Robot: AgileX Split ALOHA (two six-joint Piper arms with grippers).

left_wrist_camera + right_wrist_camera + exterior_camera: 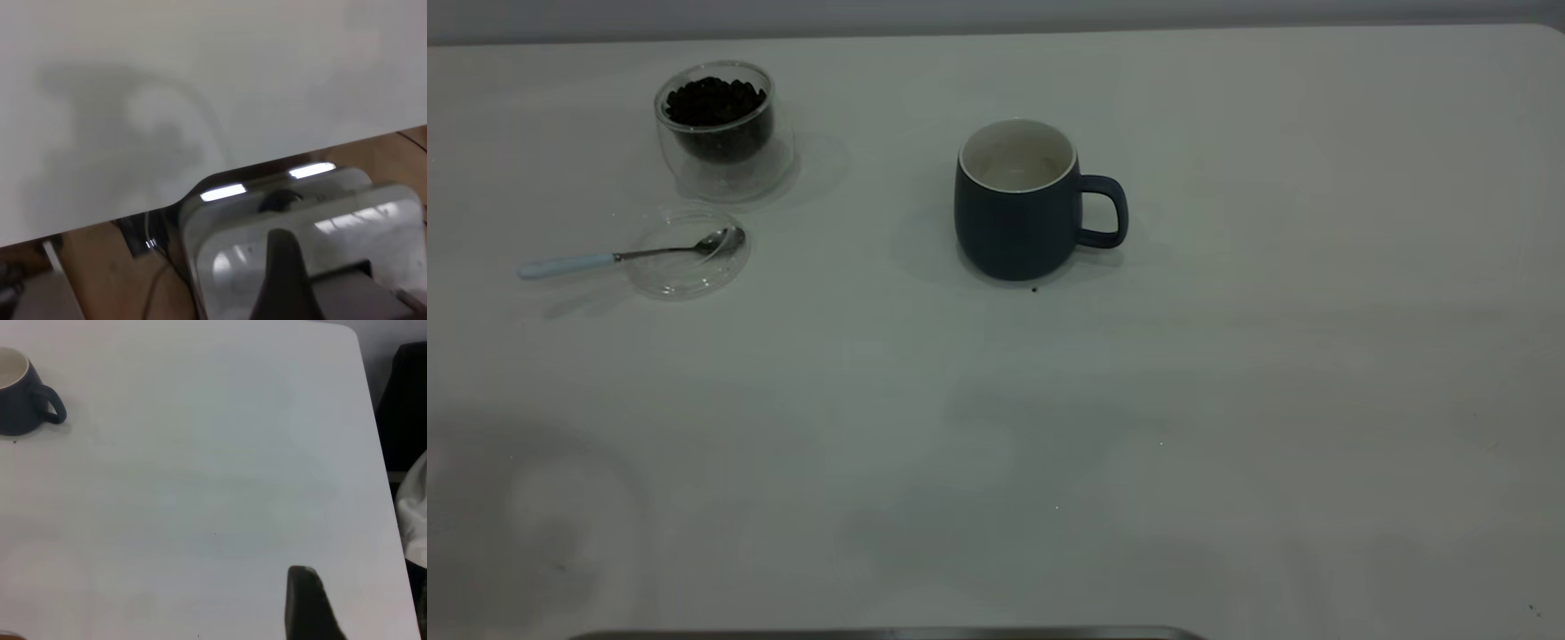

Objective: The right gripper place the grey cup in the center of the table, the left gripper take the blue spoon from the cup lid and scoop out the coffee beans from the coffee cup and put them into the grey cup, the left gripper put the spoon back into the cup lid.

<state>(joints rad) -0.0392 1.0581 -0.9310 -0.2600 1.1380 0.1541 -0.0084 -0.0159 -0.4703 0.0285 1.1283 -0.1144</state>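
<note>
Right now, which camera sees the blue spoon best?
The exterior view. It shows the whole blue spoon, its bowl resting in the cup lid and its handle sticking out over the table. Neither wrist view shows the spoon at all.

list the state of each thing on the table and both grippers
grey cup: upright near the table's middle, handle toward the right arm's side, looks empty
coffee cup: upright, holding coffee beans
cup lid: lying flat beside the coffee cup
blue spoon: lying with its bowl in the lid, handle sticking out past the rim
left gripper: back at the table's edge, holding nothing
right gripper: away from the cup, holding nothing
</note>
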